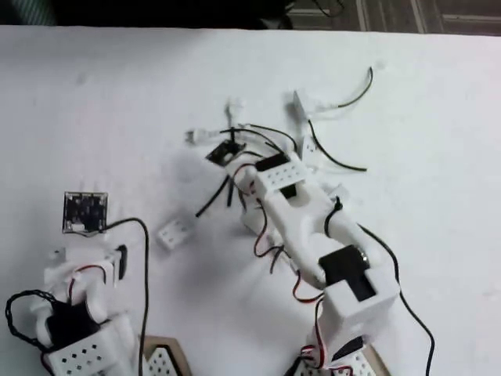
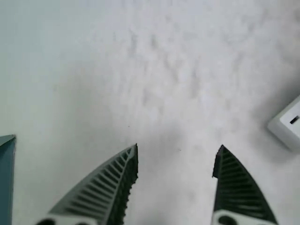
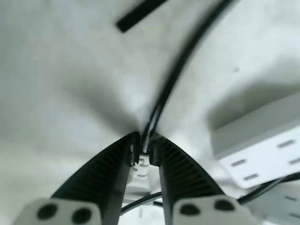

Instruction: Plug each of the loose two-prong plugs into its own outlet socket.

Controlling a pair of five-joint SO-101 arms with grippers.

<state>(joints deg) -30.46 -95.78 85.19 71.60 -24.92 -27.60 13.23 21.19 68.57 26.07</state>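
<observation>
My right gripper (image 3: pixel 145 138) is shut on a small white two-prong plug (image 3: pixel 139 169), whose black cord (image 3: pixel 178 70) runs away over the table. A white outlet block (image 3: pixel 262 150) with slot pairs lies close beside it. In the high view this gripper (image 1: pixel 225 153) sits mid-table among black cords, next to a loose white plug (image 1: pixel 199 136). Another white plug (image 1: pixel 317 102) with a cord lies farther back. My left gripper (image 2: pixel 178 150) is open over bare table, with a white outlet socket (image 2: pixel 287 129) off to one side; that socket (image 1: pixel 176 233) lies between the two arms.
The white table (image 1: pixel 94 102) has free room on its left and far right. Loose black cords (image 1: pixel 337 160) curl around the right arm. A white outlet piece (image 1: pixel 310 146) stands near the right arm's wrist. Wooden arm bases sit at the front edge.
</observation>
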